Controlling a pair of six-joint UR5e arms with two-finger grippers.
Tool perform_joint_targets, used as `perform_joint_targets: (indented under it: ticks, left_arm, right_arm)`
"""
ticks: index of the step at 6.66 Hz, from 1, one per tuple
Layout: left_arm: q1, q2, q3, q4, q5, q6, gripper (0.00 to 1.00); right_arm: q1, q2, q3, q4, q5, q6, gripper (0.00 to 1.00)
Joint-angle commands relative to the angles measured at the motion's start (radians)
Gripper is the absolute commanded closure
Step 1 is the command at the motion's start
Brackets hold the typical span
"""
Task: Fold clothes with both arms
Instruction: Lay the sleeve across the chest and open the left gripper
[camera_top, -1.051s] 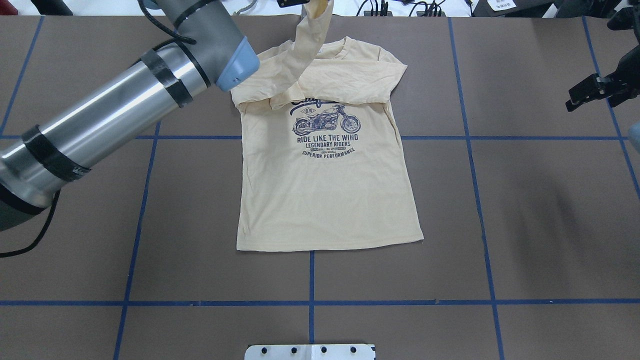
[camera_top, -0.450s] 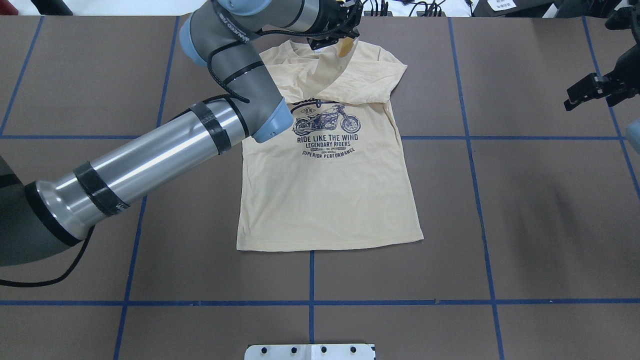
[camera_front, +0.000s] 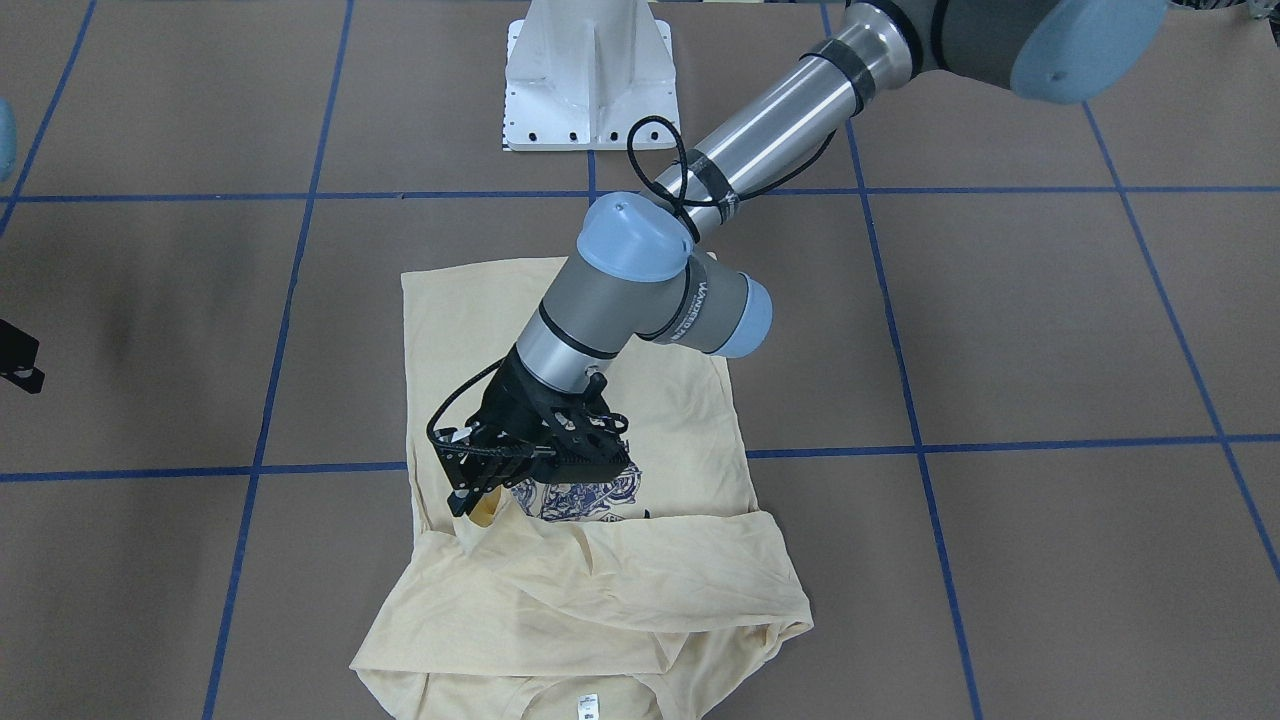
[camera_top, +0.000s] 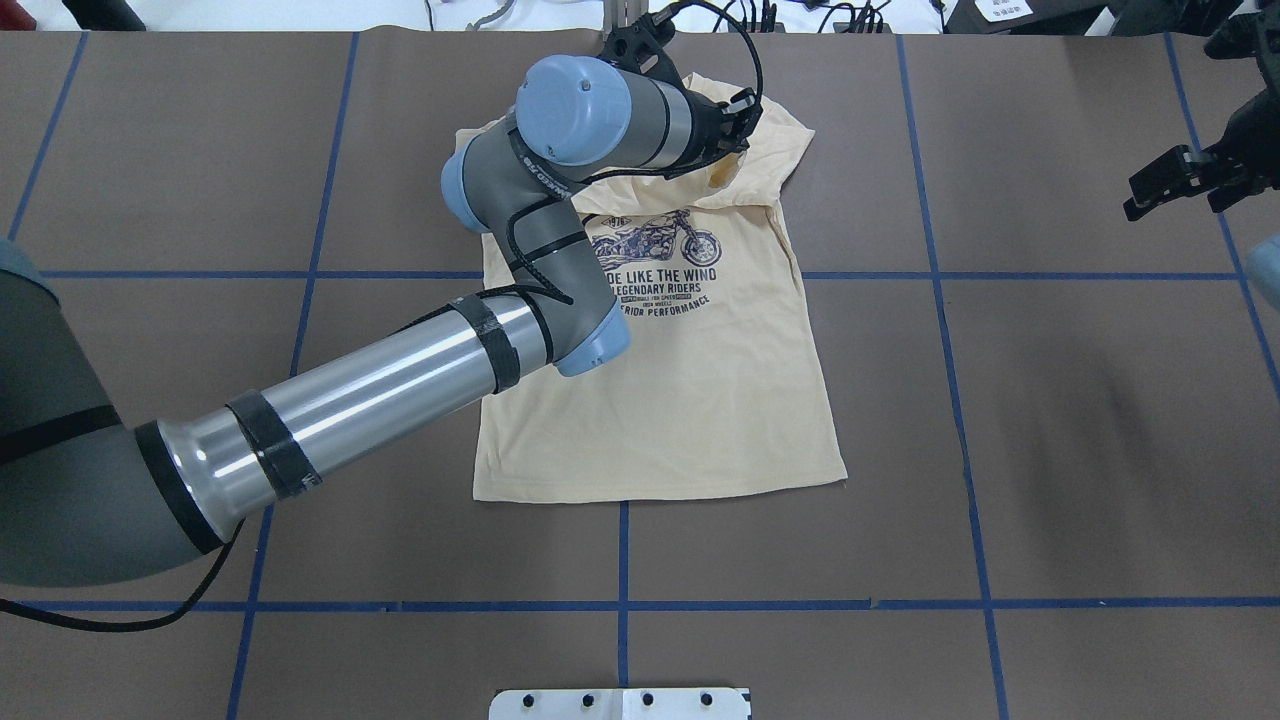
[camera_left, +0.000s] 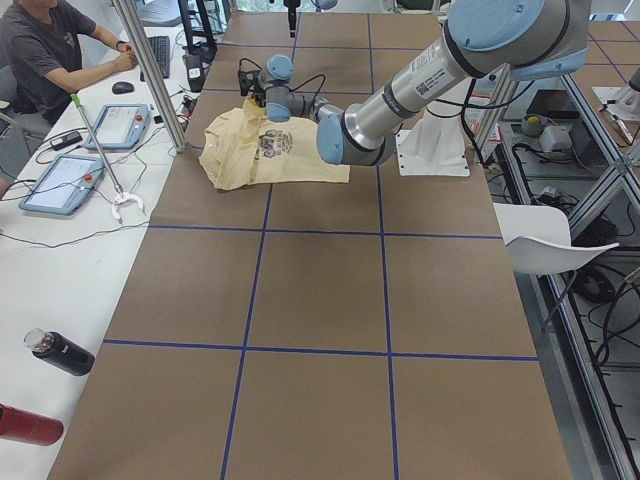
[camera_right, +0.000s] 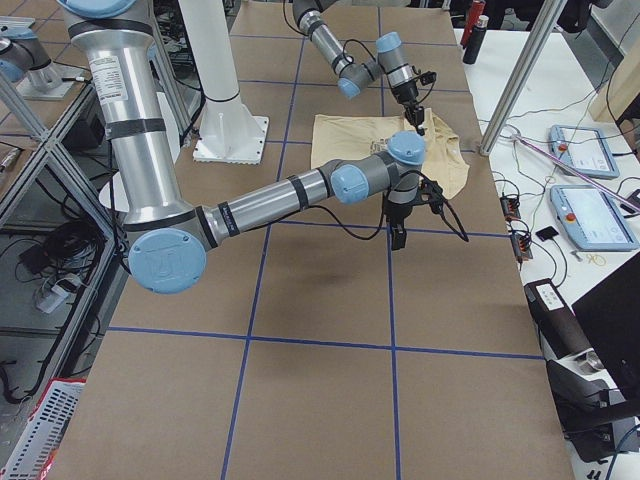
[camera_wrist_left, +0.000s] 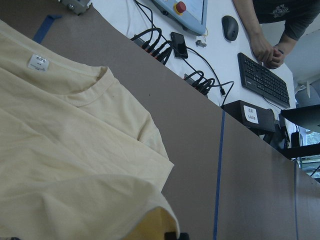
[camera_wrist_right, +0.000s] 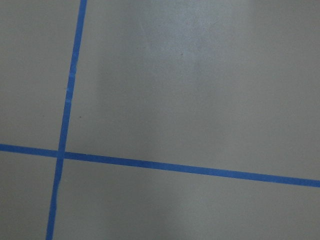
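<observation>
Bright even overhead light; soft shadow on table; glare on left arm; frames sharp.

The place is a robotics lab. Two industrial arms, the left arm and the right arm, reach over a large table that is covered in brown sheet and gridded with blue tape. A white pedestal stands on it. Along the left edge of the exterior left view runs a white bench. On it lie touch-screen pendants with red stop buttons, a keyboard, a mouse and cables. A person sits at it, upper left. Aluminium framing lines the right edge.
</observation>
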Motion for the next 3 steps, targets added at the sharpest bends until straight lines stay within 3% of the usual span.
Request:
perform_joint_targets:
  ticks: [1,2,3]
  left_arm:
    - [0.021,-0.02,0.045,-0.12,0.026,0.004,0.16]
    - [0.033,-0.023,0.053,-0.205,0.032,0.021,0.0]
    - [0.036,-0.022,0.054,-0.206,0.039,0.111,0.0]
  right_arm:
    - [-0.001,0.002,-0.002,0.002,0.019,0.002,0.0]
    - [-0.001,0.011,-0.002,-0.001,0.036,0.002,0.0]
    - [-0.001,0.019,-0.002,-0.001,0.036,0.005,0.0]
